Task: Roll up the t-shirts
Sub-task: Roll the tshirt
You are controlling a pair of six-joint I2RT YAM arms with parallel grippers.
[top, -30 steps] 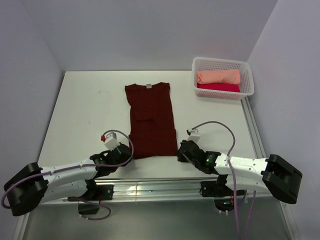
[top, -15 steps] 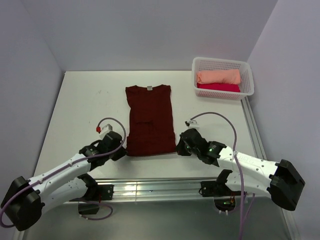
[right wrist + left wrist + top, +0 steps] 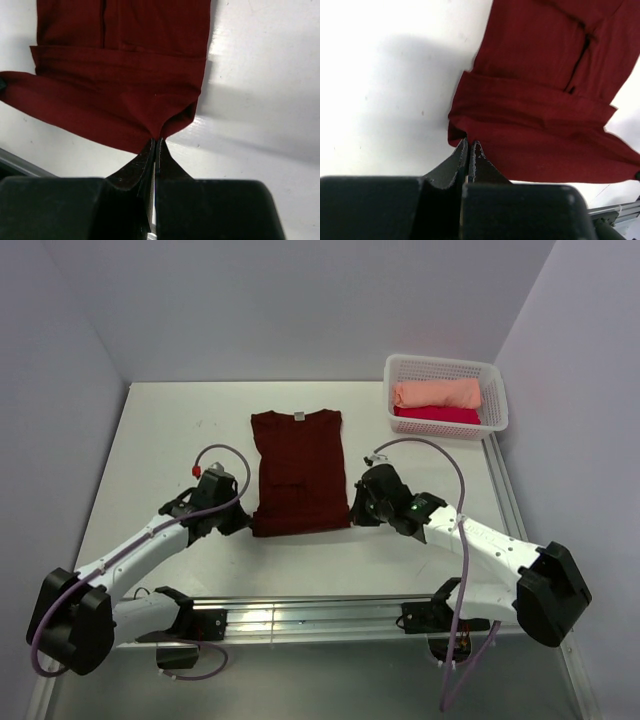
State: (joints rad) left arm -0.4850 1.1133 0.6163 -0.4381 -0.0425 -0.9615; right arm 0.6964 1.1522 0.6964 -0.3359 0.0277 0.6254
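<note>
- A maroon t-shirt (image 3: 300, 465) lies flat mid-table, collar at the far end. Its near end is folded over in a band between the two grippers.
- Bare table (image 3: 165, 455) lies to its left. A white basket (image 3: 497, 395) at the far right holds a rolled peach shirt (image 3: 435, 393) on a crimson shirt (image 3: 435, 415).
- The left gripper (image 3: 240, 522) is clamped tight on the near left corner, and the right gripper (image 3: 356, 512) pinches the near right corner.
</note>
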